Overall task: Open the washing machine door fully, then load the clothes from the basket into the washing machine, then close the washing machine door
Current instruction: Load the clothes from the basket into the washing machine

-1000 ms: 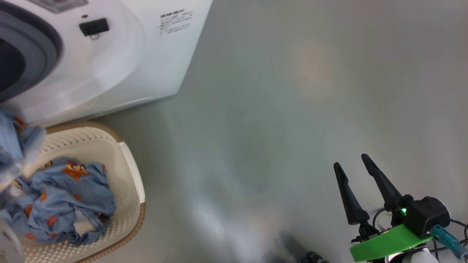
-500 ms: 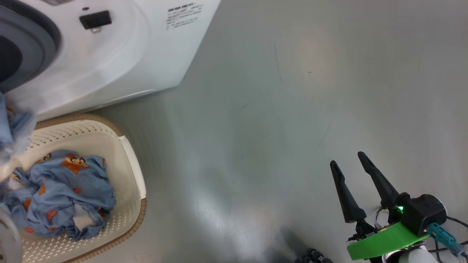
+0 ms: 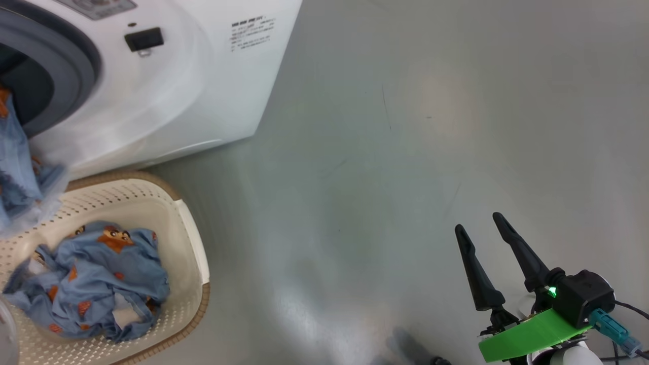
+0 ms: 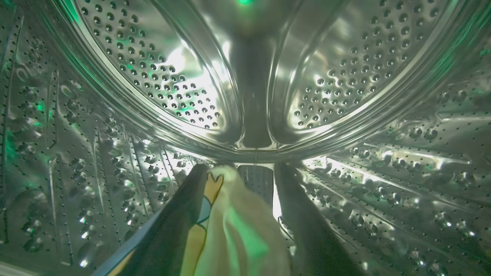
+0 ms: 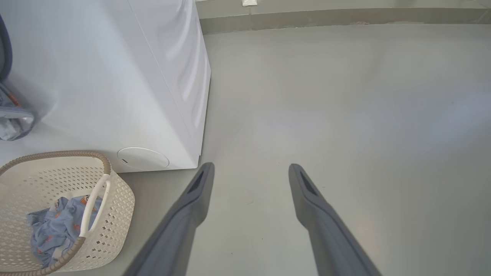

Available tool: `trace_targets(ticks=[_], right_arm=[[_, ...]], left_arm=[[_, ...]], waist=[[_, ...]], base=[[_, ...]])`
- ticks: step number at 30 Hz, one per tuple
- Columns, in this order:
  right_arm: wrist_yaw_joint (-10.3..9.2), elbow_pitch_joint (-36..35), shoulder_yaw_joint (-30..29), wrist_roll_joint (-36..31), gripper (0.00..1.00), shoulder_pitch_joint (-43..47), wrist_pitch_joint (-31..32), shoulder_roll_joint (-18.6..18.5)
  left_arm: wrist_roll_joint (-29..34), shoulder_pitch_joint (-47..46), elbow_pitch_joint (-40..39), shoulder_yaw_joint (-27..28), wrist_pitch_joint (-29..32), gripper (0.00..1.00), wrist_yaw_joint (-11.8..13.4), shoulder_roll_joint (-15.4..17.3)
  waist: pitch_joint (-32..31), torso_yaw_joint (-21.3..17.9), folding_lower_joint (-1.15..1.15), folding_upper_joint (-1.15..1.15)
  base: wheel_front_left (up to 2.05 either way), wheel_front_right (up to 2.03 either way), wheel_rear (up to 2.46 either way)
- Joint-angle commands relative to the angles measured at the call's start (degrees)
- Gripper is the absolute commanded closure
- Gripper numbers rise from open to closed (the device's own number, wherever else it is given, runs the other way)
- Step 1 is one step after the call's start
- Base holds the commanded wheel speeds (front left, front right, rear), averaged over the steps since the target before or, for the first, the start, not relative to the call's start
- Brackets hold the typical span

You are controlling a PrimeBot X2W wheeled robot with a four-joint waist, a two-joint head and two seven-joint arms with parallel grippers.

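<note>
clothes (image 3: 20, 172) blurred at edge, basket (image 3: 195, 243) cropped

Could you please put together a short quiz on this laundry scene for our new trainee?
1. Short answer: what colours is the cloth lying in the basket?
2. True or false: the right gripper is shut on a garment.
3. Pick one: where is the left gripper? A, inside the drum; B, above the basket; C, beside the right gripper.

Key
1. Blue with small orange prints.
2. False: its jaws stand apart with nothing between them.
3. A.
</note>
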Motion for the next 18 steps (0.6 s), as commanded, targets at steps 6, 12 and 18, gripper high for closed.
trace_targets(ticks=[6, 12, 18], right_arm=[[0.08, -0.15, 1.55, 0.65, 0.00, 0.33, -0.27, -0.48], [0.08, 0.30, 1.57, 0.79, 0.00, 0.45, -0.27, -0.43], [0.08, 0.79, 1.17, 0.73, 0.00, 0.30, -0.27, -0.33]], left_arm=[[1.51, -0.77, 4.31, -1.38, -0.11, 0.00, 2.42, 2.45], [1.18, -0.52, 5.75, -1.81, -0.19, 0.00, 2.98, 1.88], [-0.84, 1.66, 6.62, -0.71, -0.27, 0.00, 3.74, 0.24]], waist=[[-2.89, 0.81, 0.00, 0.00], [-4.33, 1.68, 0.00, 0.00], [-6.45, 3.16, 0.00, 0.00]], base=[[0.00, 0.00, 0.00], [0.00, 0.00, 0.00], [0.00, 0.00, 0.00]])
